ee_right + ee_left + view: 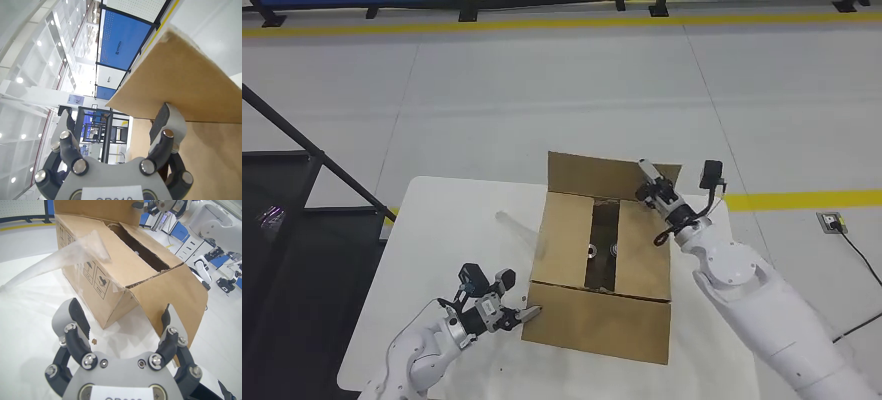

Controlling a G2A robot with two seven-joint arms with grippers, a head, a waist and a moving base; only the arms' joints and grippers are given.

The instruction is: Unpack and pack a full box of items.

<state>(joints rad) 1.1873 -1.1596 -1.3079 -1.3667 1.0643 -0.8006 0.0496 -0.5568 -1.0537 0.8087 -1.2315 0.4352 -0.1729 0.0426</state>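
A brown cardboard box stands on the white table with its top flaps partly parted. Round items show in the dark gap between them. My left gripper sits low at the box's near left corner, open. One of its fingers lies close beside the hanging near flap. My right gripper is up at the raised far flap, open, with one finger against the flap's edge. Neither gripper holds anything.
A strip of clear tape hangs loose from the box's left side and trails across the table. A small cardboard scrap lies near my left gripper. Bare tabletop lies left of the box; a black frame stands beyond the table's left edge.
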